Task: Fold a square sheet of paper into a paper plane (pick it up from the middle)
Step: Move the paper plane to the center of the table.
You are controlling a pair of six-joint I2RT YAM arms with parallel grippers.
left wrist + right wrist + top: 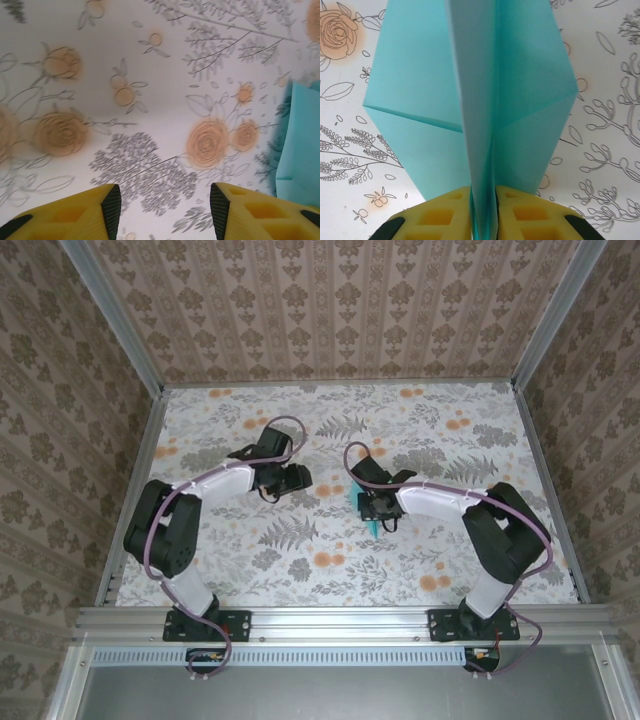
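The light-teal sheet of paper is folded along a centre crease, and a flap spreads out to each side like a wing. My right gripper is shut on the upright centre fold, its yellow fingers pressing it from both sides. From above, the right gripper is near the table's middle, with the teal paper poking out below it. My left gripper hovers to the left of it. In its wrist view the left gripper is open over bare tablecloth, and the paper's edge lies off to its right.
The floral tablecloth covers the table, which is walled by patterned panels and aluminium rails. Both arm bases sit at the near edge.
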